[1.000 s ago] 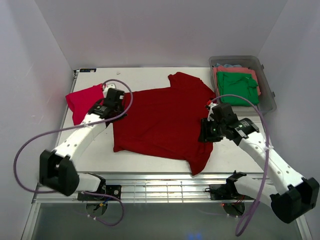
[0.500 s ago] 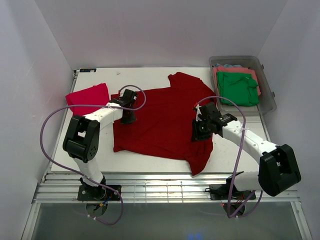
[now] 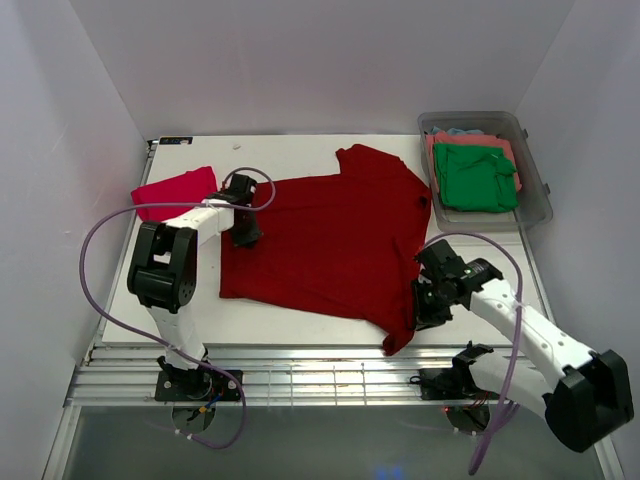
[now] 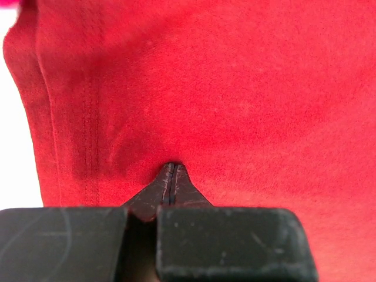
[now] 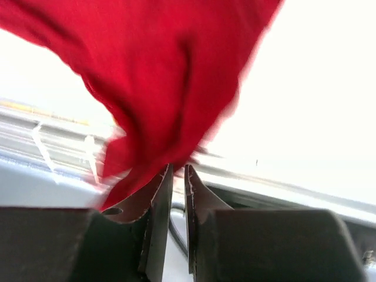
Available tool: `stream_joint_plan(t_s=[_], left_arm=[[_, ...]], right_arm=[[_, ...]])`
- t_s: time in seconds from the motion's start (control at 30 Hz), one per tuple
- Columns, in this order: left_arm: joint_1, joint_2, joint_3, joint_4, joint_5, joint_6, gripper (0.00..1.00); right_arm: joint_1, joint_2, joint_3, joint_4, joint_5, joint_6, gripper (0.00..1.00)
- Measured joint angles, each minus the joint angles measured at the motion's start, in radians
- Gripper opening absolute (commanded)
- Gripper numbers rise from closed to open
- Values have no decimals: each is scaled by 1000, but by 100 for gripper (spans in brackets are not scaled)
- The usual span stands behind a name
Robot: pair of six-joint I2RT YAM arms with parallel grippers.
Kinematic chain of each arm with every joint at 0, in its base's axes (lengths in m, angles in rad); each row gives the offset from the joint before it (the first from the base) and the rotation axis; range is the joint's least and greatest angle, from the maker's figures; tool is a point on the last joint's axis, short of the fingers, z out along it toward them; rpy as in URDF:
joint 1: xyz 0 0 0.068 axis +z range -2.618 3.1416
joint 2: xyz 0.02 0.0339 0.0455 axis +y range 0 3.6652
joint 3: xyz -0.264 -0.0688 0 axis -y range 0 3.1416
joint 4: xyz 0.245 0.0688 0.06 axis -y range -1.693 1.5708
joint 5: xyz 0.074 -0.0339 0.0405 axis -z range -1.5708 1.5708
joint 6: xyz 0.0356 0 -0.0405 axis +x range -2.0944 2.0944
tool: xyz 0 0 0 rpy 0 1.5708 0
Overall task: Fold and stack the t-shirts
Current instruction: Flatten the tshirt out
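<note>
A dark red t-shirt (image 3: 330, 240) lies spread flat in the middle of the table. My left gripper (image 3: 246, 236) is shut, its tips pressed down on the shirt's left edge (image 4: 176, 88), with no cloth between them. My right gripper (image 3: 424, 306) is at the shirt's lower right sleeve. Its jaws are almost together, with the red cloth (image 5: 158, 76) caught at the tips; that view is blurred. A folded pinkish-red t-shirt (image 3: 172, 192) lies at the far left. Green (image 3: 475, 175) and coral (image 3: 470, 141) t-shirts lie folded in the tub.
The clear grey plastic tub (image 3: 535, 205) stands at the back right. The table's front edge and metal rails (image 3: 320, 365) run just below the right gripper. White walls close in the left, back and right.
My right gripper has moved from the shirt's right middle down toward the front right sleeve. My left gripper has shifted slightly left, and the shirt's left edge has moved left with it.
</note>
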Motion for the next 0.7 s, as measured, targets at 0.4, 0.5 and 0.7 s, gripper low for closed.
stream_joint_plan(t_s=[0.4,0.5,0.7], left_arm=[[105,34,48,5,68,29,0],[106,8,18,15,82,36,0],[106,-60,-44,-6,100,51,0]], right_arm=[[6,-248,170,-326,2,85,21],[7,-205,169,-286,0,92,24],[7,-50,169,-94,-26,90,25]])
